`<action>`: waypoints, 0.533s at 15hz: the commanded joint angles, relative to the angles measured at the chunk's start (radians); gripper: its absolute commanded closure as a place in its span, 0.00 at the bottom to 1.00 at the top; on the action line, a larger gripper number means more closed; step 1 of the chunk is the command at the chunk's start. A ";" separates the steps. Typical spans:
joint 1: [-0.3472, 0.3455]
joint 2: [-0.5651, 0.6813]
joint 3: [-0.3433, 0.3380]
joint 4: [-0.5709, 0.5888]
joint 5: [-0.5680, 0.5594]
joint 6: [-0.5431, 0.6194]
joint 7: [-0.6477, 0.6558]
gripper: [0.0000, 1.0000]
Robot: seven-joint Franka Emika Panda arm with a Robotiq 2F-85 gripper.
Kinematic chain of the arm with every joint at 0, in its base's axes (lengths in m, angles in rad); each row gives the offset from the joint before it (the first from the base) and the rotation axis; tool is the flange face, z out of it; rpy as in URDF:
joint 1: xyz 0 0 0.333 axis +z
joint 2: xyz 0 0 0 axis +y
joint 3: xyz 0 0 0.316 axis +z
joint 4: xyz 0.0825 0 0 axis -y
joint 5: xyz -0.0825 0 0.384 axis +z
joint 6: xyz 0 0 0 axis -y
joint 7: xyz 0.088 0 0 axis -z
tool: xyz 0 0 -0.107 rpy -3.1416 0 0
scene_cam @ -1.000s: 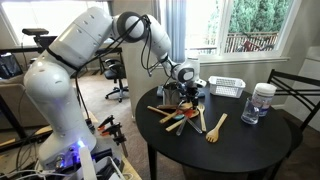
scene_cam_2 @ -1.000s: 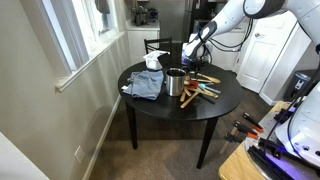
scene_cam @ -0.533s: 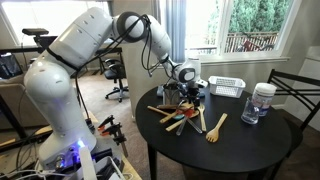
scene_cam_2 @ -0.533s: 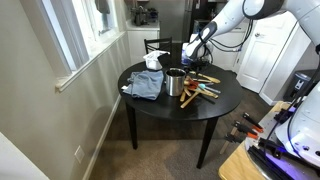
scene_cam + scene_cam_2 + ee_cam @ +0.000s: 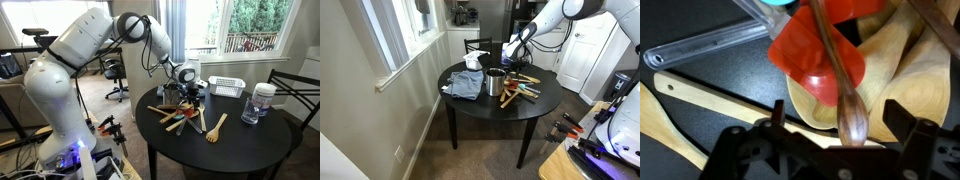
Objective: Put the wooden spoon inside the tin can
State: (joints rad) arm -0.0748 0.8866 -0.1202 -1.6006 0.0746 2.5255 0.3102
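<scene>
My gripper (image 5: pixel 837 117) is open, low over a pile of utensils on the round black table (image 5: pixel 250 150). A dark wooden handle (image 5: pixel 848 105) ends between my jaws, which stand well apart from it. Under it lie a red spatula (image 5: pixel 805 55) and the pale bowl of a wooden spoon (image 5: pixel 878 82). The gripper shows above the pile in both exterior views (image 5: pixel 186 92) (image 5: pixel 517 63). The tin can (image 5: pixel 495 83), a short grey metal cylinder, stands upright beside the pile (image 5: pixel 525 90), apart from my gripper. Another wooden utensil (image 5: pixel 215 127) lies toward the table's front.
A white slotted basket (image 5: pixel 228 87), a clear glass and a tub with a white lid (image 5: pixel 262 102) stand on the table by the window. A blue cloth (image 5: pixel 466 85) lies next to the can. A clear plastic utensil (image 5: pixel 710 45) and a flat wooden spatula (image 5: pixel 700 95) lie in the pile.
</scene>
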 commanded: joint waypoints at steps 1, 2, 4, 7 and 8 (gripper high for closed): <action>0.004 0.016 -0.012 -0.005 0.012 0.041 0.001 0.00; 0.006 0.022 -0.016 -0.006 0.012 0.053 0.005 0.00; 0.001 0.033 -0.015 -0.007 0.017 0.077 0.002 0.00; -0.007 0.044 -0.007 -0.012 0.025 0.115 -0.007 0.00; -0.009 0.047 -0.005 -0.011 0.026 0.124 -0.009 0.00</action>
State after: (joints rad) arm -0.0774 0.9291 -0.1298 -1.6007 0.0754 2.6049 0.3110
